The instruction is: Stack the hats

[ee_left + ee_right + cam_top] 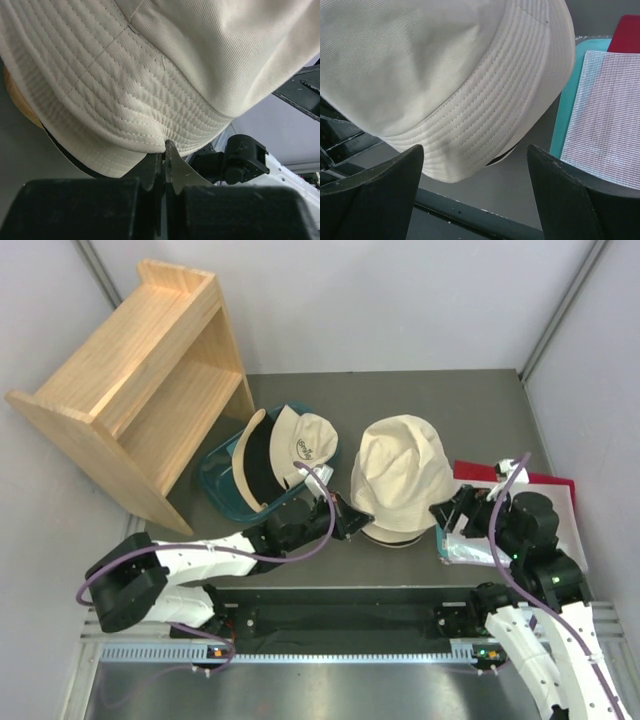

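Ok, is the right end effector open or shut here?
Open. In the right wrist view the right end effector has its fingers wide apart, not clamped on the cream hat.

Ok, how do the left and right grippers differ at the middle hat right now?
The left gripper has its jaws closed, the right gripper has them wide open. The left gripper's tips meet the hat's brim edge; the right gripper sits back from the brim. Both face the same cream hat, from opposite sides.

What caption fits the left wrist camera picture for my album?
Left gripper pinching the stitched brim of a cream fabric bucket hat.
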Robot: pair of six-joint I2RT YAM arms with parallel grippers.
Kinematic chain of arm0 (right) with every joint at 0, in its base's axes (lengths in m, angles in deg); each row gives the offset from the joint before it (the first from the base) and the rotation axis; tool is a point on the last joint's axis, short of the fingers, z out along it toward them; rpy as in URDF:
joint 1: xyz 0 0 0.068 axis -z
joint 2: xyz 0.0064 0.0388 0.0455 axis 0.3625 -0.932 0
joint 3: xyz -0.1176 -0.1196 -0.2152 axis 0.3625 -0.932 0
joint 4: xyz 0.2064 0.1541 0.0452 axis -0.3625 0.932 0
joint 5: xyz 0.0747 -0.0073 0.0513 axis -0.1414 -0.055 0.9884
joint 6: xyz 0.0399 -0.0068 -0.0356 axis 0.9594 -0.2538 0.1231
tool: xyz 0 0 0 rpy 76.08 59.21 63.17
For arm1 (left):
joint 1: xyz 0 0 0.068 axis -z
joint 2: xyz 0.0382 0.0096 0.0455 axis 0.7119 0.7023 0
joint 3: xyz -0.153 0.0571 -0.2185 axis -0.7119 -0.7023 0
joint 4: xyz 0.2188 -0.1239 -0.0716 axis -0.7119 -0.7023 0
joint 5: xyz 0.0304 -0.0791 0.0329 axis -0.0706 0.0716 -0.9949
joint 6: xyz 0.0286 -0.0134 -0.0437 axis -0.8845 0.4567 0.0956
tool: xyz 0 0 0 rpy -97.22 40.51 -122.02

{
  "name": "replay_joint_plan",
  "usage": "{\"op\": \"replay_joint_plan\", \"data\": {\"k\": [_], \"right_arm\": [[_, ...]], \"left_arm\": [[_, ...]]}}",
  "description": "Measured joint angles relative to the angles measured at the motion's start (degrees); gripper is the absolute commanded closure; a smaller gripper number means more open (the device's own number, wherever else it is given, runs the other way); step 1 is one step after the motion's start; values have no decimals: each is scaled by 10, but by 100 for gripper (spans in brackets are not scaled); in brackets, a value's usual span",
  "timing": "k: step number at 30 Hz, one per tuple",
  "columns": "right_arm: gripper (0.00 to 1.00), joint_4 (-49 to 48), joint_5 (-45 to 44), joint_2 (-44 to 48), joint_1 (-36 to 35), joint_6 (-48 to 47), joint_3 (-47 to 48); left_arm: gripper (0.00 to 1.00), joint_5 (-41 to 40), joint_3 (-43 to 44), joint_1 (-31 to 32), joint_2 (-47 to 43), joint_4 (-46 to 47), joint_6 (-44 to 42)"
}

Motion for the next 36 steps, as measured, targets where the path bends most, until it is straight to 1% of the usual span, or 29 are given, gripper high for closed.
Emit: {"op": "replay_joint_plan", "data": {"k": [1, 2, 4, 5, 7, 8, 10, 11, 13, 14, 16, 20, 24, 25, 28, 29, 30, 32, 34, 36], "right_arm": [[23, -2, -3, -1, 0, 1, -6], [31, -7, -4, -3, 0, 2, -12], [39, -20, -4, -11, 0, 3, -21], [45, -31, -4, -16, 0, 8, -30], [53, -38, -2, -18, 0, 13, -40], [61, -44, -1, -18, 0, 17, -47], [70, -53, 3, -16, 0, 22, -56], [77, -57, 7, -15, -1, 26, -61], [84, -67, 15, -14, -2, 32, -70], [90, -72, 17, -14, -3, 36, -75], [93, -85, 24, -14, -4, 43, -87], [91, -110, 35, -20, -4, 54, -107], [92, -130, 35, -43, -5, 56, -114], [90, -133, 34, -50, -6, 57, -115], [61, -139, 32, -64, -8, 61, -119], [43, -135, 29, -65, -7, 59, -120], [36, -126, 25, -66, -7, 58, -120], [25, -105, 17, -65, -7, 55, -116], [21, -77, 9, -65, -7, 51, -97], [19, -61, -2, -73, -7, 45, -59]], "left_arm": [[100, 6, 5, -3, 10, -2, -2], [100, 13, 9, -6, 19, -3, -5], [100, 21, 10, -12, 31, -7, -7], [100, 23, 10, -17, 34, -11, -8], [100, 29, 10, -27, 34, -18, -10], [100, 31, 10, -31, 34, -19, -12], [100, 38, 11, -41, 34, -22, -15], [100, 42, 11, -45, 34, -23, -16], [100, 50, 13, -54, 34, -26, -18], [100, 55, 15, -61, 35, -29, -19], [100, 66, 19, -76, 35, -33, -21], [100, 91, 34, -108, 42, -43, -29], [100, 109, 57, -131, 56, -62, -40], [100, 111, 63, -137, 60, -68, -44], [100, 117, 81, -147, 73, -87, -57], [100, 116, 85, -149, 75, -95, -63], [100, 113, 90, -153, 78, -103, -70], [100, 107, 98, -164, 83, -118, -81], [100, 107, 111, -180, 90, -137, -92], [100, 106, 125, -193, 96, -152, -102]]}}
